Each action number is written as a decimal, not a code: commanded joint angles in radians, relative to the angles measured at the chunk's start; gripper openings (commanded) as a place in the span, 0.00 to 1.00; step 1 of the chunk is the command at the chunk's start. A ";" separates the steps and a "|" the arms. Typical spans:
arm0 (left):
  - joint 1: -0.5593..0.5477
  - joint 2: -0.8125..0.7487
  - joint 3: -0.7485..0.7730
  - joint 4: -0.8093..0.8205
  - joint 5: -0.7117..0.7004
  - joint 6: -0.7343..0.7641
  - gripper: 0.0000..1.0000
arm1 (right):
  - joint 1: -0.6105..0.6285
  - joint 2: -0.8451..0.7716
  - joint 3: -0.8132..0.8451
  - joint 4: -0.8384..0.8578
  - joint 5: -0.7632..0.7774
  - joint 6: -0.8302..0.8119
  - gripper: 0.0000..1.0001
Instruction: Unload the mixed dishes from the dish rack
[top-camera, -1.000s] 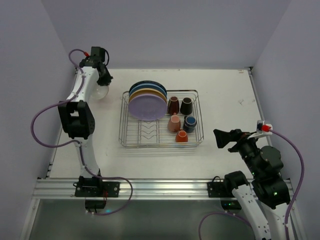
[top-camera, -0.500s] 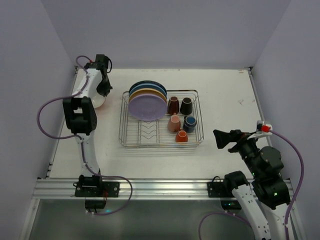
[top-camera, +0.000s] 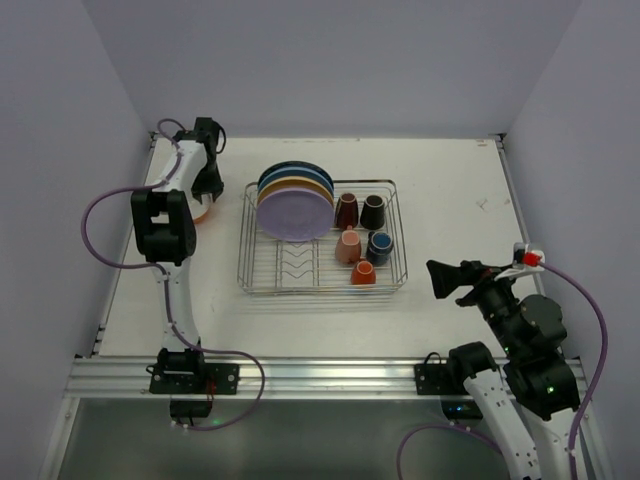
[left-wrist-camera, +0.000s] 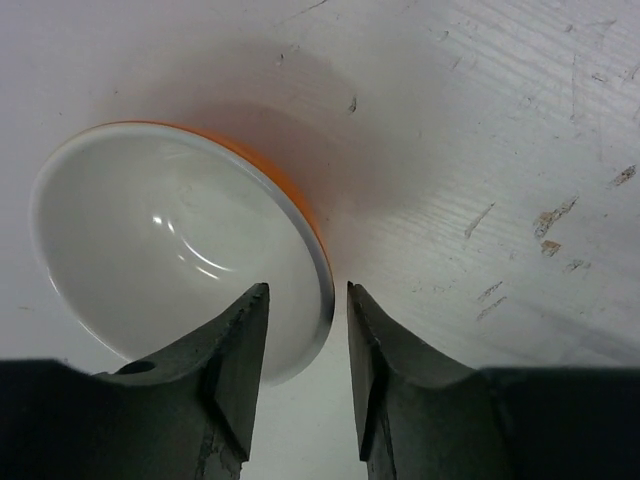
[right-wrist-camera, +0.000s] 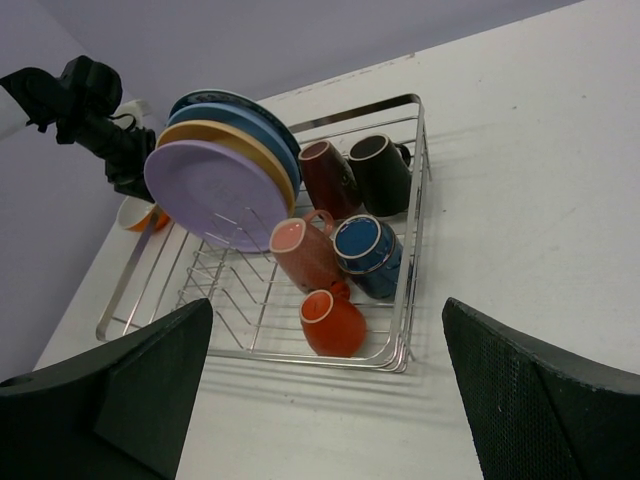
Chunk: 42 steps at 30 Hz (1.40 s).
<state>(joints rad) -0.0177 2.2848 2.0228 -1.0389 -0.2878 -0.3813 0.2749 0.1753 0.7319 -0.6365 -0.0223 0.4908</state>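
The orange bowl (left-wrist-camera: 170, 240) rests on the white table (left-wrist-camera: 480, 120), outside the dish rack (top-camera: 320, 290) at its 9 o'clock. The left gripper (left-wrist-camera: 308, 310) straddles the bowl's rim, fingers partly apart and not clamping it. In the rack, plates (top-camera: 293, 215) stand at 10 o'clock and five cups (top-camera: 360, 240) cluster at 3 o'clock. At 4 o'clock the right gripper (top-camera: 437, 279) hangs wide open and empty
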 joint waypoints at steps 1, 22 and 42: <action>0.005 -0.069 0.036 -0.006 -0.011 -0.002 0.42 | 0.001 0.007 0.000 0.027 -0.016 -0.018 0.99; -0.088 -1.204 -0.696 0.413 -0.053 -0.157 1.00 | 0.161 0.656 0.184 -0.052 0.094 -0.020 0.99; -0.088 -1.553 -1.185 0.490 -0.229 -0.068 1.00 | 0.382 1.088 0.357 -0.069 0.235 0.083 0.94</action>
<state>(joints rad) -0.1070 0.7223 0.8433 -0.6113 -0.4698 -0.4755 0.6483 1.2274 1.0515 -0.6388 0.1669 0.5472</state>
